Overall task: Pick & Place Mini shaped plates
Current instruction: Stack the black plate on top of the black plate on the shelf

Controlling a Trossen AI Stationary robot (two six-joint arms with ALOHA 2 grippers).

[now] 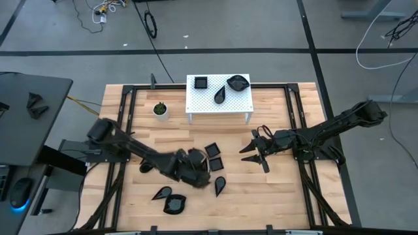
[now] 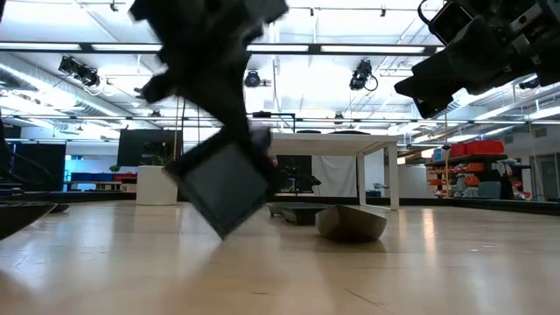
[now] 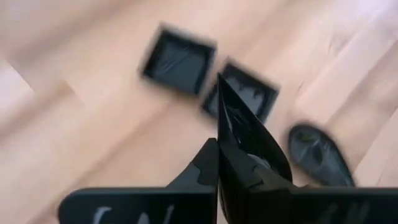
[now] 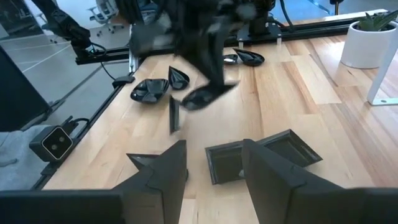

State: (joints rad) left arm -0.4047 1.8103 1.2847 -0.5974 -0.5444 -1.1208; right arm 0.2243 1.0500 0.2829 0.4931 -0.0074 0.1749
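Left pincer (image 3: 217, 163) grips a square plate (image 3: 245, 140) by its edge for carrying; right pincer (image 1: 256, 155) waits open.

Left tool (image 2: 229, 179) motion-blurred; held square plate (image 3: 249, 146) partly cut off.

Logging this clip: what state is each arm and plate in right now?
Left gripper: shut on a square plate, lifted and tilted.
Right gripper: open, empty, above the table.
Stand: holds three plates.
Two square plates: flat on the table.
Leaf plate: on the table.
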